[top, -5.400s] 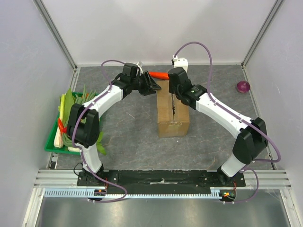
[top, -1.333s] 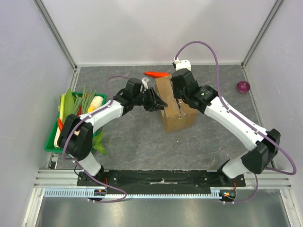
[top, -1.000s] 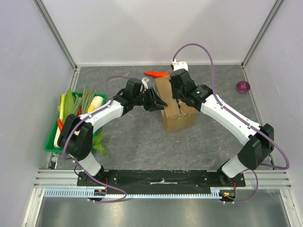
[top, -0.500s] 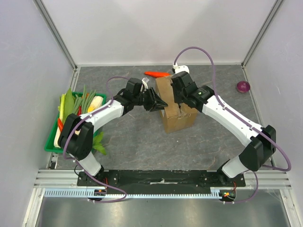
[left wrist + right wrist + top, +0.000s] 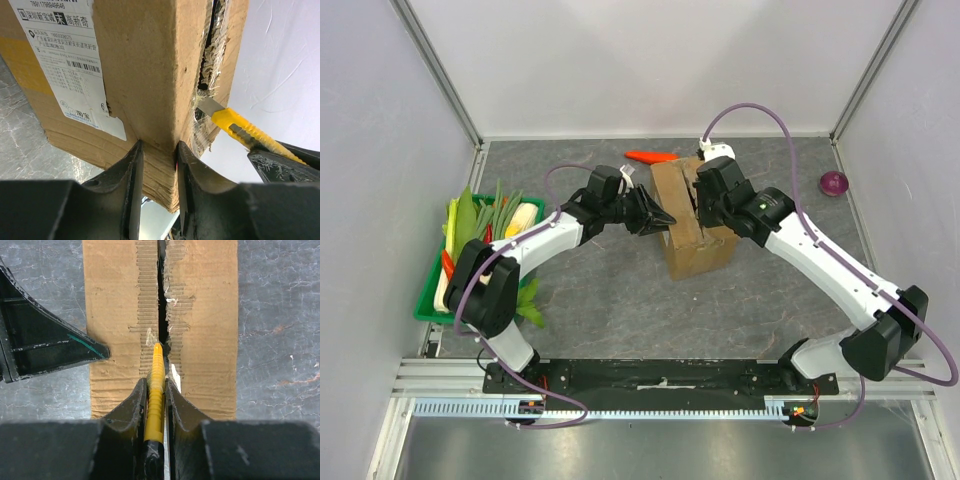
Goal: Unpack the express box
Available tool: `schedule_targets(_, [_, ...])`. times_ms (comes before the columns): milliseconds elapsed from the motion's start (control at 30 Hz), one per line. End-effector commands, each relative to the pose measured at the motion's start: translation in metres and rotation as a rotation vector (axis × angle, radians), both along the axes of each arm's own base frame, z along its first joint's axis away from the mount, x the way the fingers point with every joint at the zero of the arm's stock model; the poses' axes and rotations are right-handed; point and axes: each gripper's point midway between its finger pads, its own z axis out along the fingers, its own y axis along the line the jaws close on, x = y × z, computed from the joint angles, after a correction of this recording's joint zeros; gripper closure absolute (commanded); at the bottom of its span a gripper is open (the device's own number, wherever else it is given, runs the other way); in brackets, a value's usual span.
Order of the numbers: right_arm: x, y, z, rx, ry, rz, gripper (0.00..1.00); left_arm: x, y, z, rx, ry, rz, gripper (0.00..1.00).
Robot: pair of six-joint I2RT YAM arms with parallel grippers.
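The express box (image 5: 692, 232) is a brown cardboard box near the table's middle, its top flaps shut with a torn seam (image 5: 163, 305) between them. Its white label (image 5: 70, 60) shows in the left wrist view. My left gripper (image 5: 157, 150) is shut on the box's left top edge (image 5: 160, 100); it also shows in the top view (image 5: 665, 218). My right gripper (image 5: 155, 385) is shut on a yellow utility knife (image 5: 156, 390) over the box top. The knife's blade (image 5: 210, 106) is in the seam.
A green tray (image 5: 433, 297) of vegetables stands at the left edge. An orange carrot (image 5: 650, 156) lies behind the box. A purple onion (image 5: 832, 183) lies at the far right. Grey walls close in the table.
Since 5.4 s ago the box has turned and shifted; my left gripper has come onto its left edge. Over the last second my right arm has moved the knife rightward along the box top.
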Motion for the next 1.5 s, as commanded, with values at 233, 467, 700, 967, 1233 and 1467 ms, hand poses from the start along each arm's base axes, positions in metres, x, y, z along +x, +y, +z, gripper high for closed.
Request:
schedule_targets(233, [-0.023,-0.019,-0.002,-0.033,0.046,-0.015,1.0,0.016,0.01,-0.025,0.057,0.031,0.103,0.82])
schedule_targets(467, [-0.008,-0.017,0.056,0.069,-0.138,-0.042,1.0,0.013,0.012,-0.011,0.053,-0.038,0.078,0.59])
schedule_targets(700, [0.001,-0.009,0.044,0.062,-0.135,-0.033,1.0,0.006,0.006,0.007,0.034,-0.123,0.007,0.34])
schedule_targets(967, [0.0,-0.011,0.021,0.029,-0.102,-0.039,1.0,-0.012,-0.002,0.004,0.035,-0.123,-0.071,0.31])
schedule_targets(1233, [-0.004,-0.017,-0.005,-0.02,-0.071,-0.048,1.0,-0.02,-0.005,0.0,0.048,-0.113,-0.09,0.3])
schedule_targets(1467, [-0.004,-0.016,-0.011,0.001,-0.085,-0.059,1.0,-0.02,-0.01,-0.005,0.046,-0.085,-0.091,0.52])
